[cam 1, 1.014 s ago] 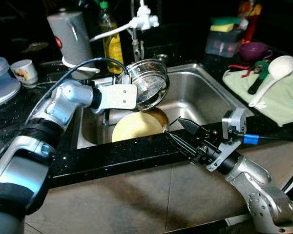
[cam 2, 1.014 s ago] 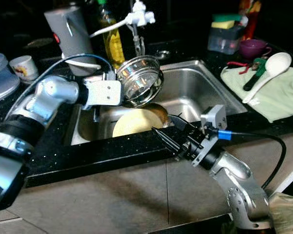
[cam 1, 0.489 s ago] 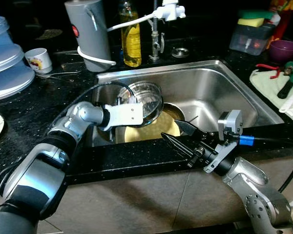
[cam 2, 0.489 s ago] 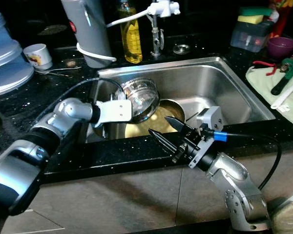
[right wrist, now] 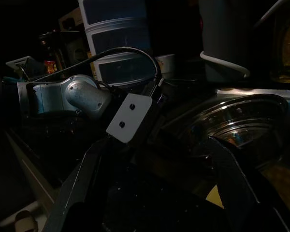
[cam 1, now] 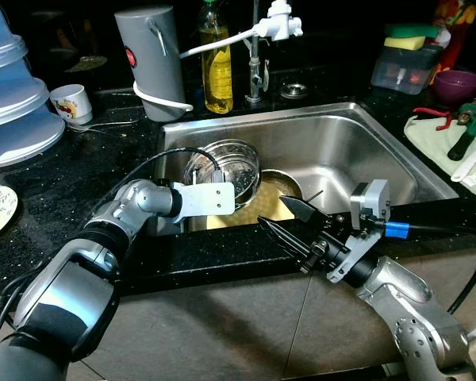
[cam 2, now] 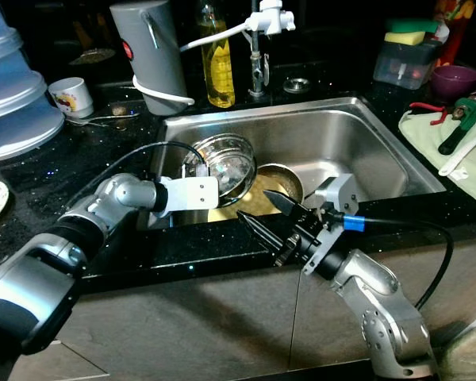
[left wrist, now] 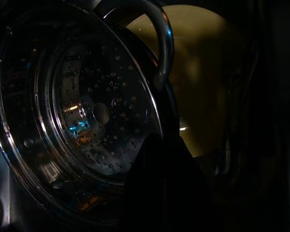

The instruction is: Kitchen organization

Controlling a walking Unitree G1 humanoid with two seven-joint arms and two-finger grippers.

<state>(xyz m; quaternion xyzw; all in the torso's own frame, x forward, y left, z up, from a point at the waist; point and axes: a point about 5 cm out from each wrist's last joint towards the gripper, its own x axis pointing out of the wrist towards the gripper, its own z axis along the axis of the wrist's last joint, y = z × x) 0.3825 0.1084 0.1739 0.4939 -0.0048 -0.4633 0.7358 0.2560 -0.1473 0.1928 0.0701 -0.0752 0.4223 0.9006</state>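
Left gripper [cam 1: 216, 204] — outstretched, gripping steel bowl [cam 1: 222, 165]

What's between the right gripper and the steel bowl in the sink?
In the left eye view, a yellow plate lies between the right gripper and steel bowl.

Left gripper [cam 1: 216, 204]: fingertips hidden behind its white camera mount.
Yellow plate [cam 1: 271, 208]: mostly covered by bowl and counter edge.
Blue containers [cam 1: 8, 95]: cut off at frame edge.
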